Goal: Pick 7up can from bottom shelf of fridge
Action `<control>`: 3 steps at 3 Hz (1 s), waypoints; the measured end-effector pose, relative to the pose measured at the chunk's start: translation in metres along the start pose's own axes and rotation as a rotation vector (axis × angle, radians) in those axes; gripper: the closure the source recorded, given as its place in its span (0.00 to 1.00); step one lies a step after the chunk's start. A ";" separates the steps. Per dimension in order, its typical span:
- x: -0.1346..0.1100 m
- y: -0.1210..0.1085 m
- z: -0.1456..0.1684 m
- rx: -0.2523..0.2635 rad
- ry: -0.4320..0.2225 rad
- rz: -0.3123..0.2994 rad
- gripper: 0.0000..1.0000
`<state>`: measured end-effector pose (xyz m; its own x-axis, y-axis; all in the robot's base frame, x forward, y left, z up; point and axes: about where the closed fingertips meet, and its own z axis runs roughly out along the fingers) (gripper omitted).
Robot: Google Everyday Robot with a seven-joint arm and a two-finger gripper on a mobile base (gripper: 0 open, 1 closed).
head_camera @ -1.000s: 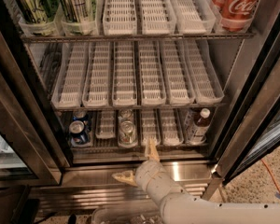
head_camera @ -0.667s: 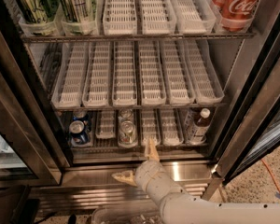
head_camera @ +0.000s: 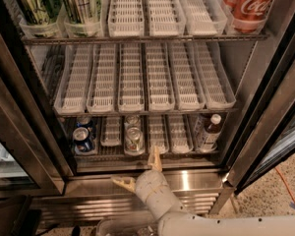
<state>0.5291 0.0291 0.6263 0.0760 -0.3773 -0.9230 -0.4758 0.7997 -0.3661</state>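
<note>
The fridge (head_camera: pixel 265 107) stands open in front of me. On the bottom shelf (head_camera: pixel 147 157) the 7up can (head_camera: pixel 134 139) stands at the front of a white lane tray, left of centre, with a second silver can (head_camera: pixel 132 121) behind it. My gripper (head_camera: pixel 139 171) is open and empty, low in front of the shelf's steel ledge. One fingertip (head_camera: pixel 155 157) points up just right of and below the can, and the other (head_camera: pixel 123 182) sticks out to the left. The gripper does not touch the can.
Two dark blue cans (head_camera: pixel 82 139) stand at the shelf's left and a white-capped brown bottle (head_camera: pixel 208 132) at its right. The middle rack (head_camera: pixel 145 77) holds only white trays. The top rack holds tall green cans (head_camera: pixel 81 4) and Coca-Cola cans (head_camera: pixel 250 4). The dark-framed door (head_camera: pixel 278 117) is at the right.
</note>
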 end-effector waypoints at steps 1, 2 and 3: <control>0.001 0.000 0.007 0.054 -0.041 0.041 0.00; 0.004 -0.002 0.011 0.098 -0.060 0.068 0.00; 0.009 -0.002 0.019 0.121 -0.070 0.090 0.00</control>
<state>0.5477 0.0331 0.6165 0.1012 -0.2714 -0.9571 -0.3746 0.8809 -0.2894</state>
